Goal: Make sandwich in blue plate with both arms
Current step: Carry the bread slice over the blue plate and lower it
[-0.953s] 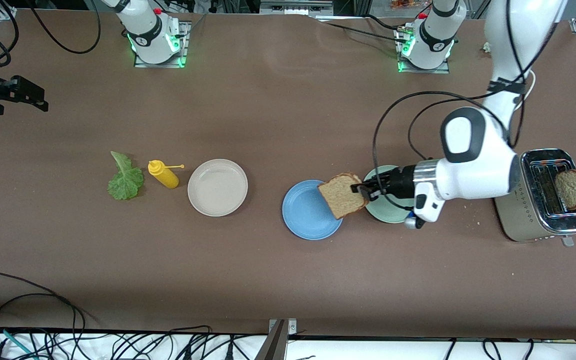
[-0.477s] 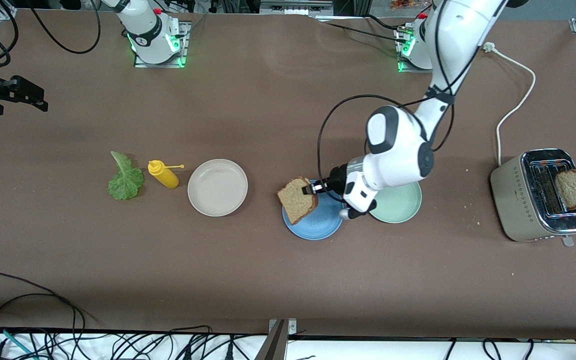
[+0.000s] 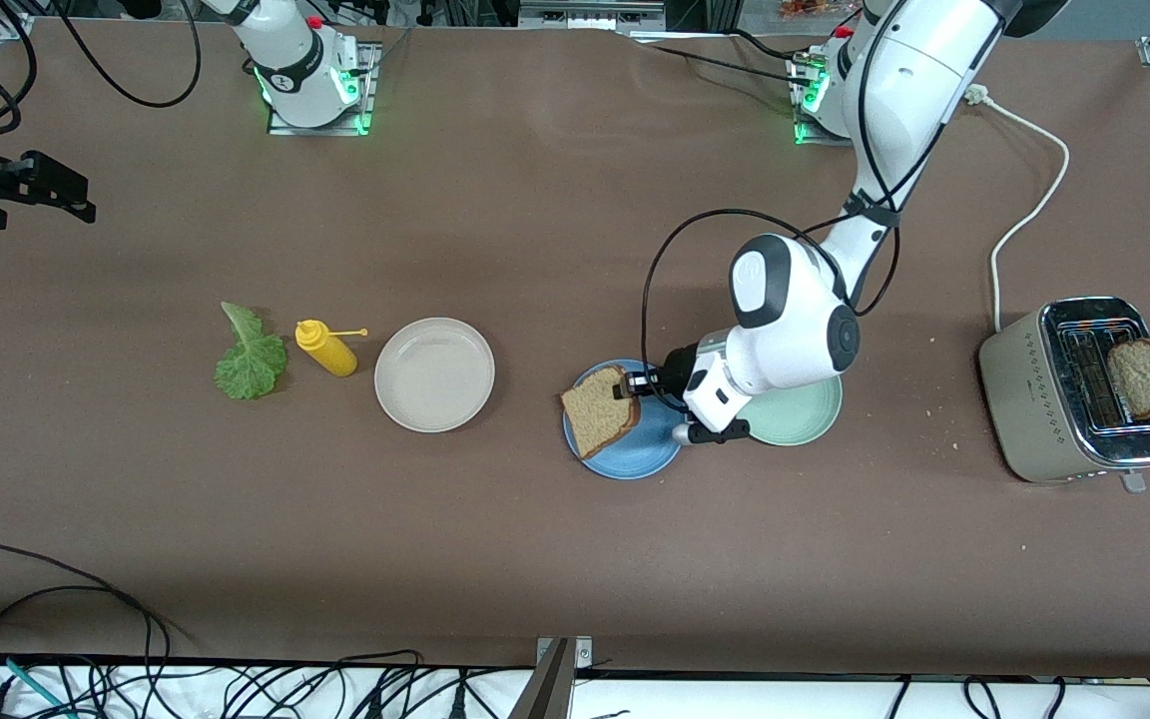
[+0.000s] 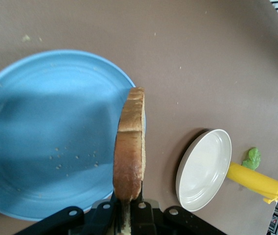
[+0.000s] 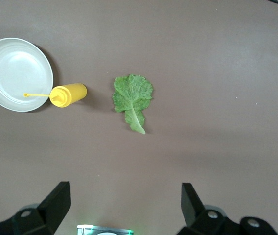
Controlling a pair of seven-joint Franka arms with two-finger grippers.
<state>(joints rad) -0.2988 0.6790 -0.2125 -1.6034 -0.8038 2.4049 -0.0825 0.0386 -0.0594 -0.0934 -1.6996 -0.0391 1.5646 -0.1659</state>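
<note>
The left hand (image 3: 629,385) is clamped on one edge of a bread slice (image 3: 599,409), holding it tilted over the blue plate (image 3: 635,454); in the front view the slice sticks out from the fingertips toward about 8 o'clock. The left wrist view shows the slice (image 4: 129,147) edge-on above the plate (image 4: 46,137). The right hand (image 5: 124,205) waits with its fingers spread wide, high above the lettuce leaf (image 5: 132,98), which lies flat on the tabletop (image 3: 535,250) beside the yellow bottle (image 3: 325,348). A second slice (image 3: 1142,377) stands in the toaster (image 3: 1034,399).
</note>
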